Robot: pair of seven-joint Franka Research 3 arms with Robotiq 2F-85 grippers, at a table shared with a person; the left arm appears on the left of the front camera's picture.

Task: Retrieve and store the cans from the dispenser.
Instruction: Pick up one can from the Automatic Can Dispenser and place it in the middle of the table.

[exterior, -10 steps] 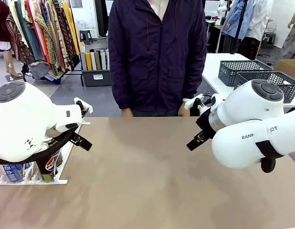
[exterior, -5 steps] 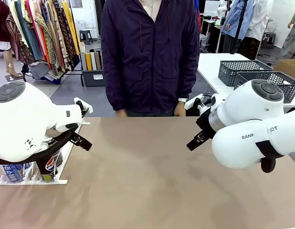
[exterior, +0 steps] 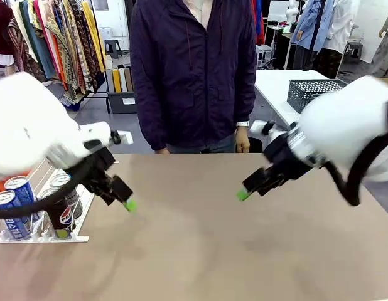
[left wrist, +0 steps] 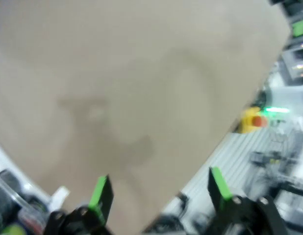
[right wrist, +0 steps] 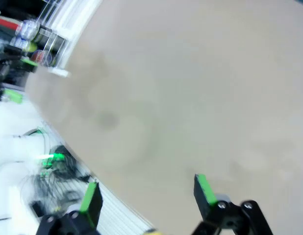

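Several cans stand at the low end of the dispenser, a white railed rack at the table's left edge. Two blue cans are on its left and two black cans, the front one with a logo, are on its right. My left gripper hangs just right of the rack, above the table; its jaws stand open and empty over bare tabletop in the left wrist view. My right gripper hovers over the table's right half, also open and empty. The right wrist view catches the dispenser far off, blurred.
A person in a dark jacket stands at the far edge, hands hanging by the table. A dark grey lattice basket sits on another table at the back right. Bare brown tabletop lies between the grippers.
Both arms have swung so their green fingertips now point down toward the table's middle. The left arm now covers less of the cans. The person shifted slightly left.
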